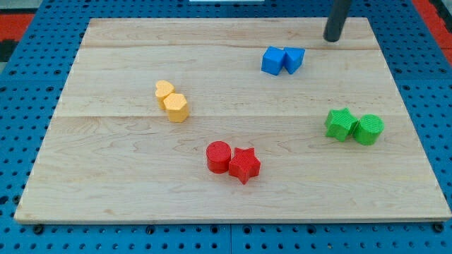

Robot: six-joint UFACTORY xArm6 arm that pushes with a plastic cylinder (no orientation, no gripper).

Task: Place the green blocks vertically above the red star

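Star (244, 165) at view's bottom centre; cylinder (219, 156) touching its left; hexagon pair (171, 101) upper left.

The light is bright and even over the whole wooden board (141, 204), with no strong glare. Shadows are soft and short, lying close under each block. The picture is quite sharp in the middle. Near the top right corner, the rod looks a little blurred and dark.
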